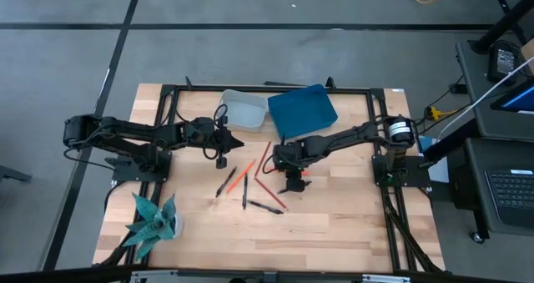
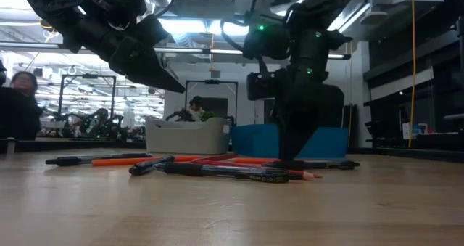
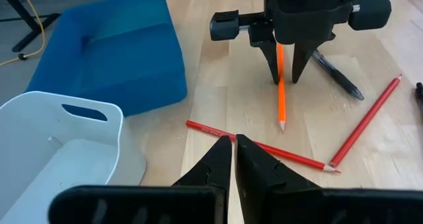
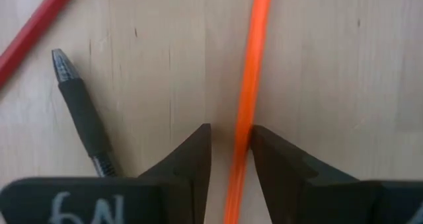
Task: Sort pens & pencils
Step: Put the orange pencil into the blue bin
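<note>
Wooden bench [image 1: 334, 220] inside a black frame, grey floor around it, workshop room behind with a person [image 2: 18, 104] at the far left of the low view.

Left to right: teal plant-like thing [image 1: 150, 220] on the bench's near left corner. Left end effector [image 1: 236, 142] hangs above the bench beside the white bin [image 1: 244, 109], fingers [image 3: 218, 161] pressed shut, nothing in them. Its tips sit over bare wood, to the left of a red pencil [image 3: 261, 146] lying flat.

Blue bin [image 1: 302, 109] sits touching the white bin's right side, both at the back of the bench.

Mid-bench is the scatter: black pens [image 1: 226, 182] and red and orange pencils [image 1: 243, 174], all lying flat on the wood, none in either bin. One more pen [image 3: 337, 73] lies just beside the right end effector.

Right end effector [image 1: 292, 183] is down at bench level, pointing straight down. Its fingers [image 4: 192, 159] straddle an orange pencil [image 4: 248, 98], partly closed; one finger appears to touch it, a thin gap shows on the other side. Pencil is flat on the bench, not lifted.
</note>
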You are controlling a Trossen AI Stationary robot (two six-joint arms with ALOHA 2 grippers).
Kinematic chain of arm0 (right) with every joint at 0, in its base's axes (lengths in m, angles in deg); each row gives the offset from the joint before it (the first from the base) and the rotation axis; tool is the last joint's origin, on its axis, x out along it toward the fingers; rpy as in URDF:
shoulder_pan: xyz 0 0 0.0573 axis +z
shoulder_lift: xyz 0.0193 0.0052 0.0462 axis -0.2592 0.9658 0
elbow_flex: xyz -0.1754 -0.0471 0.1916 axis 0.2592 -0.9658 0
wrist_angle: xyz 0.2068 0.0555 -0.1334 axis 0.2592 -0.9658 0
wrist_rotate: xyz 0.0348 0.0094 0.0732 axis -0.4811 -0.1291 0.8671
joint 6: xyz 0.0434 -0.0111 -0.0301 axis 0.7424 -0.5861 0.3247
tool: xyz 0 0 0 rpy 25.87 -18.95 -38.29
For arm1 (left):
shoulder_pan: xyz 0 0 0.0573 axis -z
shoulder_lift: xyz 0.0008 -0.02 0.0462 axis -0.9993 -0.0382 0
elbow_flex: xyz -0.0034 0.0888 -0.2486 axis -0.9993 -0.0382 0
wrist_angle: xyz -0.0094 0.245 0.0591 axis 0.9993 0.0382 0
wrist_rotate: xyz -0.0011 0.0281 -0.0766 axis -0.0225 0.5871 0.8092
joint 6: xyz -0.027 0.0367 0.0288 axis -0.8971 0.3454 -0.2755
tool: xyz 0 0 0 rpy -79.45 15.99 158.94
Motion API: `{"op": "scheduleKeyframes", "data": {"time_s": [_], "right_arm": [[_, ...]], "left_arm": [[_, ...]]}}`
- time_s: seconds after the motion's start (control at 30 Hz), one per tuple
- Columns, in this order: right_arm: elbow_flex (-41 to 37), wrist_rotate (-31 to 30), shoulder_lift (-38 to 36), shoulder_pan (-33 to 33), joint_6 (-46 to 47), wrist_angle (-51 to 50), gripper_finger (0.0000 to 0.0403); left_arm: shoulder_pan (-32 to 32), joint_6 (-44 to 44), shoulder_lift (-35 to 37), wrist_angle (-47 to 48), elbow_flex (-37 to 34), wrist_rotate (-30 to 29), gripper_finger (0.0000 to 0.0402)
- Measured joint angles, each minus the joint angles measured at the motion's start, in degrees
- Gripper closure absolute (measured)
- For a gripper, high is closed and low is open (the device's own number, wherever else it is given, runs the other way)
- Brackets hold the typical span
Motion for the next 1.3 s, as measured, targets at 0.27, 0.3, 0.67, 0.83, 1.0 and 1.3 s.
{"op": "scheduleKeyframes", "data": {"time_s": [0.27,0.3,0.67,0.83,1.0,1.3], "right_arm": [[0.90,0.03,0.15,0.00,0.17,-1.10,0.0292],[0.88,0.01,0.17,0.00,0.32,-1.08,0.0294],[0.82,-0.08,0.24,-0.04,0.30,-1.02,0.0339],[0.80,-0.10,0.24,-0.04,0.31,-1.02,0.0354],[0.80,-0.06,0.24,-0.04,0.31,-0.97,0.0364],[0.73,-0.03,0.24,-0.04,0.23,-0.83,0.0369]], "left_arm": [[0.00,0.00,0.00,0.53,0.00,0.00,0.0388],[0.00,0.00,0.00,0.56,0.00,0.00,0.0388],[0.00,-0.02,0.01,0.91,0.00,0.00,0.0388],[0.00,-0.02,0.02,0.91,0.00,0.00,0.0388],[0.00,-0.02,0.00,0.93,0.00,0.00,0.0388],[0.00,-0.02,0.02,0.93,0.00,0.00,0.0388]]}}
